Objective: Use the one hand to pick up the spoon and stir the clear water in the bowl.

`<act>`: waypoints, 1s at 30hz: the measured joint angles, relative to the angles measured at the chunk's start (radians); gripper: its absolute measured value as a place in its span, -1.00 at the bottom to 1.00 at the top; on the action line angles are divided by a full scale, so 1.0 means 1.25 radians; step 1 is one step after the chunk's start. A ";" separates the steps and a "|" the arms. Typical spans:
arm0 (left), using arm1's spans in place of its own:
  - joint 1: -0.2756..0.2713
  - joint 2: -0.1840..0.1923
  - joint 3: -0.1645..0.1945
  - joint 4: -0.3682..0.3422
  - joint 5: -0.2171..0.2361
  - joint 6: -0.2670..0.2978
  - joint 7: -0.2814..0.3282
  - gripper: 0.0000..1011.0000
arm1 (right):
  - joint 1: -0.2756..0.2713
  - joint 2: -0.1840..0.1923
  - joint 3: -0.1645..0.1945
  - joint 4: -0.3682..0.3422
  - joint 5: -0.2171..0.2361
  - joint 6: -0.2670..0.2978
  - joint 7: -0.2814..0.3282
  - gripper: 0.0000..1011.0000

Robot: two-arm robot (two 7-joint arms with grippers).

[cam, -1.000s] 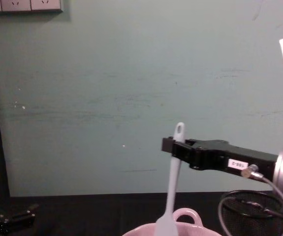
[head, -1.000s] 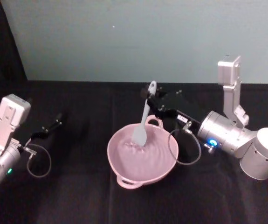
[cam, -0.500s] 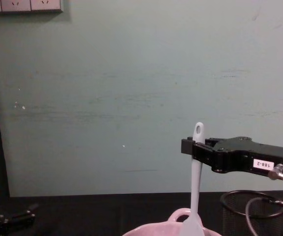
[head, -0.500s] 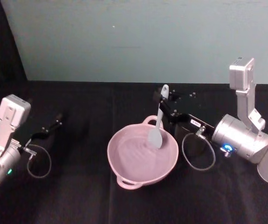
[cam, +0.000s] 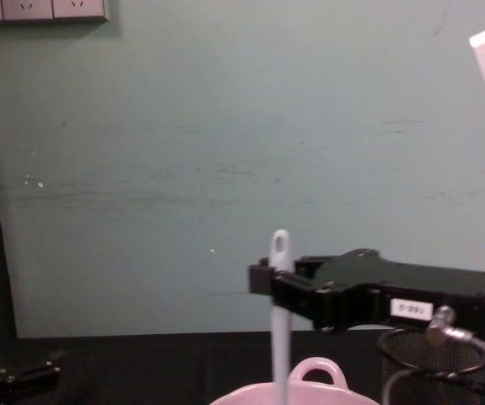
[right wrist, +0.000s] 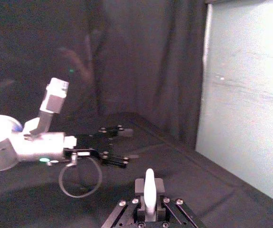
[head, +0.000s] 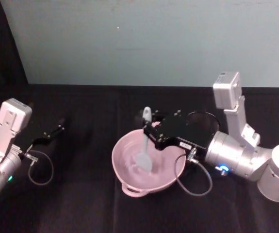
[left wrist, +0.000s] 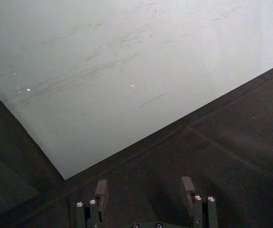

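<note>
Head view gives me the right gripper [head: 149, 130] reaching in from the right over the far rim of the pink bowl [head: 115, 160], which sits near the middle of the black table [head: 81, 208]. Its fingers are clamped narrow on the upper handle of the white spoon [head: 144, 144], just below the oval hole at the handle's end. The scoop end is down inside the bowl, about at its middle. I cannot make out the water surface well enough to say more about it. The bowl has one loop handle on its near side and another on the far side, next to the gripper body.

A black wire-mesh cup [head: 200, 117] stands on the far right of the bowl, behind the right arm's black gripper body and close to it.

From the chest view I see the spoon [cam: 279, 325] standing almost upright, pinched at the tip of the right gripper [cam: 264, 281], with its lower end passing in front of the bowl's far rim [cam: 263, 395] and out of the bottom of the picture.

On the right wrist view the spoon's handle [right wrist: 149, 188] stands between the two closed fingers.

My left gripper [head: 60, 127] is parked out at the left of the table, well apart from the bowl. On the left wrist view its fingers [left wrist: 101, 189] are spread wide with nothing between them, above bare black cloth and facing the pale green wall [left wrist: 127, 57].
</note>
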 joint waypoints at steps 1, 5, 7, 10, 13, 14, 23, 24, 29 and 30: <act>0.000 0.000 0.000 0.000 0.000 0.000 0.000 0.99 | 0.000 -0.003 -0.003 0.000 0.001 0.000 0.003 -0.76; 0.000 0.000 0.000 0.000 0.000 0.000 0.000 0.99 | 0.004 -0.017 -0.010 0.008 0.008 -0.004 0.010 -0.76; 0.000 0.000 0.000 0.000 0.000 0.000 0.000 0.99 | 0.009 -0.027 -0.012 0.020 0.013 -0.010 0.011 -0.76; 0.000 0.000 0.000 0.000 0.000 0.000 0.000 0.99 | 0.017 -0.044 -0.014 0.044 0.020 -0.020 0.012 -0.76; 0.000 0.000 0.000 0.000 0.000 0.000 0.000 0.99 | 0.023 -0.056 -0.011 0.067 0.029 -0.027 0.011 -0.76; 0.000 0.000 0.000 0.000 0.000 0.000 0.000 0.99 | 0.028 -0.066 -0.007 0.084 0.036 -0.032 0.011 -0.76; 0.000 0.000 0.000 0.000 0.000 0.000 0.000 0.99 | 0.035 -0.085 0.030 0.141 0.049 -0.049 -0.028 -0.76; 0.000 0.000 0.000 0.000 0.000 0.000 0.000 0.99 | 0.032 -0.081 0.038 0.141 0.048 -0.051 -0.035 -0.76; 0.000 0.000 0.000 0.000 0.000 0.000 0.000 0.99 | 0.012 -0.055 0.067 0.119 0.035 -0.048 -0.065 -0.76; 0.000 0.000 0.000 0.000 0.000 0.000 0.000 0.99 | 0.008 -0.051 0.071 0.114 0.033 -0.047 -0.069 -0.76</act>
